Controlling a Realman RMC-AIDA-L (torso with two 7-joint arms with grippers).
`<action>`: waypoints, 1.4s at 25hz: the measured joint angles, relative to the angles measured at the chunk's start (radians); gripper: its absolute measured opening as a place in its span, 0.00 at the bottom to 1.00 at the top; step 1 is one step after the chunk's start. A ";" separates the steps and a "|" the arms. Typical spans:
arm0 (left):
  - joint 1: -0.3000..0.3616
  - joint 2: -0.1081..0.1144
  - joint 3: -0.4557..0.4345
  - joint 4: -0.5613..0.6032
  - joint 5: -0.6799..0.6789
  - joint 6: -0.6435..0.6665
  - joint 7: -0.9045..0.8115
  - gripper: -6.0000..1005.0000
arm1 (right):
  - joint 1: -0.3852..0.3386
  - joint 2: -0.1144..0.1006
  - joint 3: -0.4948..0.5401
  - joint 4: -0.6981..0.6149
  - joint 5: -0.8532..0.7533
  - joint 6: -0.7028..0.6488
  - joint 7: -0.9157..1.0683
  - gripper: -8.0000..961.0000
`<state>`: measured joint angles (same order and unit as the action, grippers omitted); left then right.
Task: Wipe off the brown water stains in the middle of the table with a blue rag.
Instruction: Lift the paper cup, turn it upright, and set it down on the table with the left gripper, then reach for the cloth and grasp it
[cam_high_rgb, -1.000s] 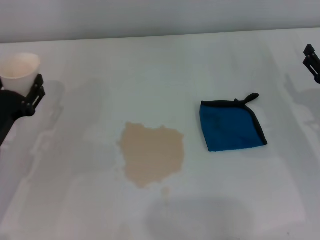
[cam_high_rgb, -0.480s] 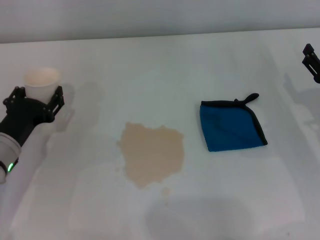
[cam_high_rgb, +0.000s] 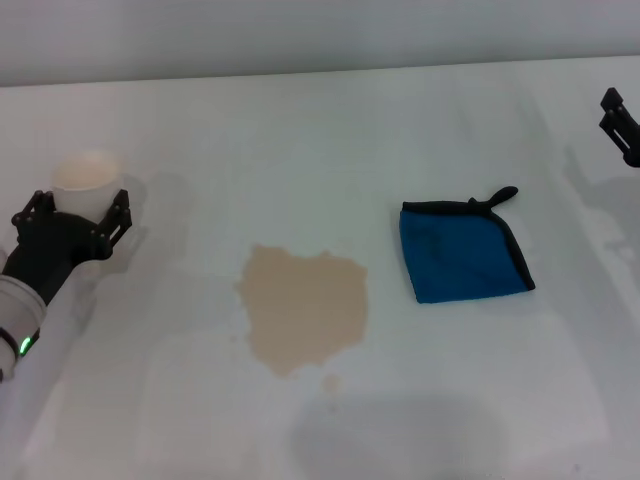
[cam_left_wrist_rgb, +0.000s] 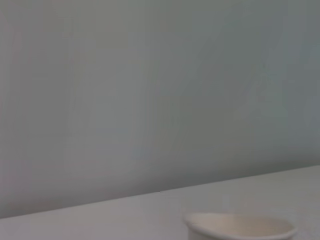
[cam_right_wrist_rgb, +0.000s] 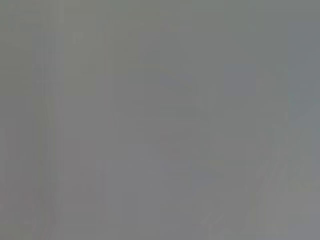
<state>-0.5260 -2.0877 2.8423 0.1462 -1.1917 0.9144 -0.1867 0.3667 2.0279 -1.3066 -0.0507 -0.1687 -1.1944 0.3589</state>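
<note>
Left end effector (cam_high_rgb: 72, 222) clamped on paper cup (cam_high_rgb: 85, 182), blue rag (cam_high_rgb: 462, 253) beside brown water stains (cam_high_rgb: 303, 308)

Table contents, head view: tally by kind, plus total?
Blue rag: 1
Paper cup, between the left gripper fingers: 1
Brown water stains: 1 blotch, 1 droplet
Total: 2 objects, 2 stain marks on the table

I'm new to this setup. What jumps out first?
A bright blue square rag with black edging lies right of centre on the white table. A tan irregular stain spreads mid-table. At far left, the left gripper holds a white paper cup.
</note>
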 joint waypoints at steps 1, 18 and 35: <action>0.001 0.000 0.000 0.002 0.000 0.000 0.001 0.71 | 0.000 0.000 -0.002 0.000 0.000 0.001 0.000 0.88; 0.029 0.000 0.000 0.022 0.000 0.011 0.004 0.74 | -0.006 0.000 -0.002 0.007 0.000 -0.001 0.039 0.87; 0.083 0.001 0.000 0.065 0.002 0.053 0.017 0.89 | -0.008 0.000 -0.017 0.005 -0.002 -0.004 0.066 0.87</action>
<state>-0.4428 -2.0866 2.8425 0.2111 -1.1902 0.9675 -0.1699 0.3586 2.0279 -1.3235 -0.0454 -0.1703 -1.1982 0.4244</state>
